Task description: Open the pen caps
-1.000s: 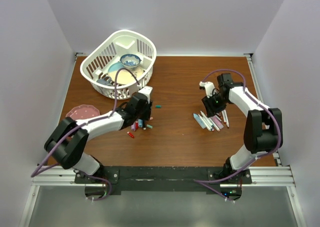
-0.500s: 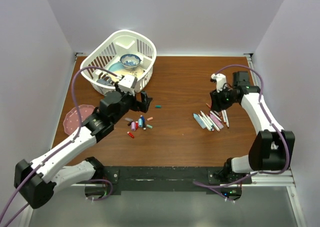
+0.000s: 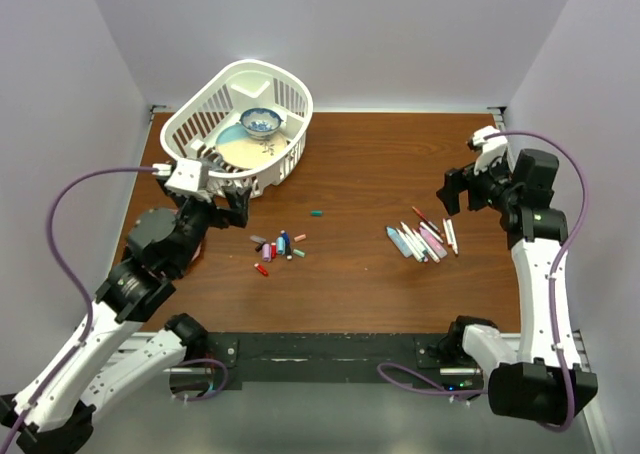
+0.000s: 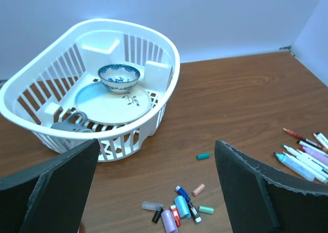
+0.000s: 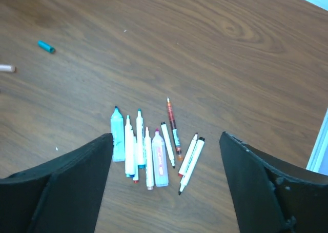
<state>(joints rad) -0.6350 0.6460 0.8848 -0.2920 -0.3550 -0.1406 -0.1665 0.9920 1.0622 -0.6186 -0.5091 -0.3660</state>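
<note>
Both arms have drawn back toward the side edges; the left gripper (image 3: 228, 211) and right gripper (image 3: 458, 189) gape wide, empty. The pen caps (image 3: 278, 246) lie loose left of centre and the pens (image 3: 425, 240) nearer the right edge, so uncapping looks done.

We see a reddish-brown, wood-grained counter (image 3: 370, 164). On its far left the slatted basket (image 4: 171, 63) is white. Inside it the bowl (image 4: 119, 75) is white with a blue pattern, the plate (image 4: 102, 107) is cream with a dark sprig, and the mug (image 4: 69, 126) is grey. The pen caps (image 4: 177, 207) mix lilac, red, light blue, dark blue, black, peach and teal, and the separate teal cap (image 4: 203, 156) is darker than the teal in the heap. To the right, the pens (image 5: 148, 156) are mostly white-barrelled, beside a light-blue pen (image 5: 118, 133) and a thin red pen (image 5: 172, 122). The left arm (image 3: 110, 354) and right arm (image 3: 545, 274) are white with black joints and purple cables (image 3: 60, 224). The left tool (image 4: 156, 146) and right tool (image 5: 165, 135) are matte black.
</note>
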